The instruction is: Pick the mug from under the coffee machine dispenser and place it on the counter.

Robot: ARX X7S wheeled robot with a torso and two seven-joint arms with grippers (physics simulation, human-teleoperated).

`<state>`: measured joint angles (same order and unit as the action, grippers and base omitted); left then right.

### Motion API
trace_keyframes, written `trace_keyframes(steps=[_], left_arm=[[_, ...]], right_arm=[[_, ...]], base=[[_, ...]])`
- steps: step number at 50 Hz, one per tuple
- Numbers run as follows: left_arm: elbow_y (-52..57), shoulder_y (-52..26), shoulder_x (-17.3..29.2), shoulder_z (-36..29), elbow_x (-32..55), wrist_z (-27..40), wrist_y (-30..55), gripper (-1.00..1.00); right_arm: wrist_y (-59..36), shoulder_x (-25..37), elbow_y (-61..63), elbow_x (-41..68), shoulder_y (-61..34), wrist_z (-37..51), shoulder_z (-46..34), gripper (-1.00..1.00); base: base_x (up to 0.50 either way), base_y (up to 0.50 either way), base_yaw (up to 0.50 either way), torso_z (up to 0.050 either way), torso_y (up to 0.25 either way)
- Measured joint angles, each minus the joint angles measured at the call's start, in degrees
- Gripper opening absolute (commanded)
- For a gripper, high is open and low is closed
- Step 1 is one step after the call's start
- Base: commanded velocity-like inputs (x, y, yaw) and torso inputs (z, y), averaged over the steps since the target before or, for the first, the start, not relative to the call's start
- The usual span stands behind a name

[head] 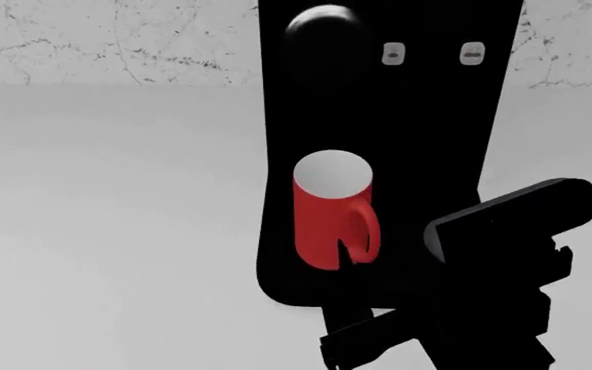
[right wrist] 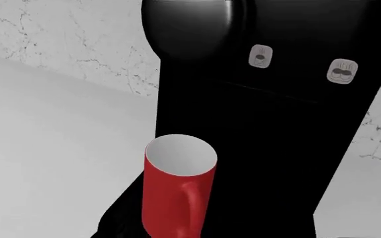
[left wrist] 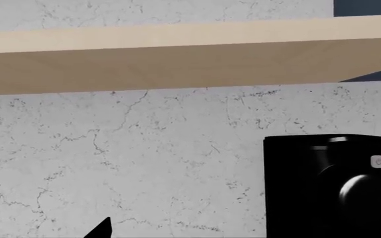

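Where head view shows mug (head: 329,212) — left wrist: none.

Your mug (head: 329,220) stands upright on the flat base of the coffee machine dispenser (head: 399,123), in front of the machine's tall body and below its knob (head: 322,27). The two buttons (head: 394,54) sit side by side to the right of that knob. The dispenser stands on the counter (head: 101,231), backed against the wall (head: 111,38). Counter stretches away to the mug's left. Your right arm (head: 492,270) lies in front of the dispenser, right of the mug, with the mug's handle turned toward it. In your left wrist view, a shelf (left wrist: 177,54) runs along the wall above the dispenser.
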<state>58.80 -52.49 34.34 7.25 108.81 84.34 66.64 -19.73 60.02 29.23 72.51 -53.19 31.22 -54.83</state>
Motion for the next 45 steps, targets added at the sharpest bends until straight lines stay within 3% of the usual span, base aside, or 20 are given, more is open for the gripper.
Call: trace_keyframes(steps=[45], left_arm=[[0.3,0.9,-0.5,1.0,1.7,0.7,0.5,1.00]], right_arm=[[1.0,-6.3,-14.9,-5.4,0.0,-12.6,-2.3,1.00]], base=[[0.00,0.00,0.00,0.000,0.000]])
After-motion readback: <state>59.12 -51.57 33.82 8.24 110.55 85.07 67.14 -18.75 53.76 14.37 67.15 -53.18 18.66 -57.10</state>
